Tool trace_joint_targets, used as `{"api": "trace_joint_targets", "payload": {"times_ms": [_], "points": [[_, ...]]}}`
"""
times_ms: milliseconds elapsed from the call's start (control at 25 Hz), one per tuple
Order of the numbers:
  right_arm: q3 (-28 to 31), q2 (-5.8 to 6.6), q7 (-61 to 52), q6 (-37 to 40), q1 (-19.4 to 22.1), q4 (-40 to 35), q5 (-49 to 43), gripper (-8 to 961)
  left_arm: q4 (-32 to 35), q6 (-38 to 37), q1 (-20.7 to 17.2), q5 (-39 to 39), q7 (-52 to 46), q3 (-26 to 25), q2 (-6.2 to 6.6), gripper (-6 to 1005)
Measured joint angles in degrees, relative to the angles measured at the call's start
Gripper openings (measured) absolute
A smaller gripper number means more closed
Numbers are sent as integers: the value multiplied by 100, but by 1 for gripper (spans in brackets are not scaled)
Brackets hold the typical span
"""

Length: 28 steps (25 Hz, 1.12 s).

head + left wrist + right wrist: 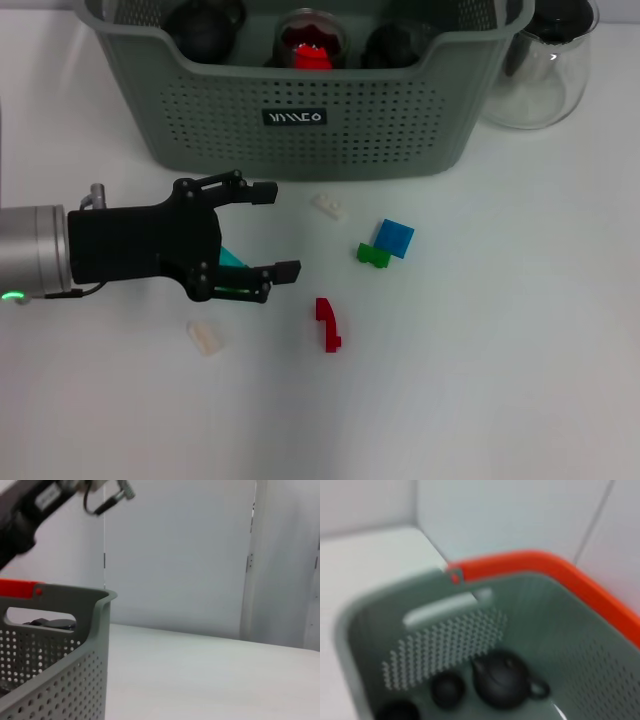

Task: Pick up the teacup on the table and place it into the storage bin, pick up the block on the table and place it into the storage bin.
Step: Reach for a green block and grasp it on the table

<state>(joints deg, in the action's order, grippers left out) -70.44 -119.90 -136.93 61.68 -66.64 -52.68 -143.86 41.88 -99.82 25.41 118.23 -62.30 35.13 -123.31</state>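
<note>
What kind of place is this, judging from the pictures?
Probably a lab or test room: a plain white table, bare pale walls, and a staged set of toy blocks before a storage bin.

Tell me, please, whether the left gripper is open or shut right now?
Open. In the head view the left gripper hovers over the table with its two fingers spread apart and nothing held between them.

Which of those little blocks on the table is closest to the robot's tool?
The teal block, partly hidden between the left tool's open fingers. The red, green, blue and white blocks lie farther off.
</note>
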Motion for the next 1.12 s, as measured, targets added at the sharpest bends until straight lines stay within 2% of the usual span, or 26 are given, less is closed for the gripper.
{"api": "trace_joint_targets", "payload": {"times_ms": [160, 320, 520, 640, 840, 960, 1120], "points": [[199, 58, 175, 1046, 537, -1202, 588, 769, 3, -14, -1, 12, 2, 17, 0, 833], [733, 195, 519, 2279, 1079, -2049, 1534, 768, 2, -19, -2, 36, 4, 26, 0, 832], [1154, 462, 1070, 3745, 1628, -2237, 2628, 766, 7, -23, -27, 39, 6, 29, 0, 831], [1172, 537, 1343, 4491, 1885, -2178, 2725, 765, 7, -28, -41, 42, 10, 30, 3, 830], [1062, 497, 1517, 5136, 2108, -1930, 2098, 765, 7, -30, -50, 59, 16, 11, 8, 829], [950, 417, 1546, 5124, 2114, -1647, 1459, 765, 7, -30, -54, 59, 16, 6, 9, 828], [682, 232, 1654, 4727, 1975, -1243, 807, 764, 4, -30, -56, 60, 16, 3, 8, 827]]}}
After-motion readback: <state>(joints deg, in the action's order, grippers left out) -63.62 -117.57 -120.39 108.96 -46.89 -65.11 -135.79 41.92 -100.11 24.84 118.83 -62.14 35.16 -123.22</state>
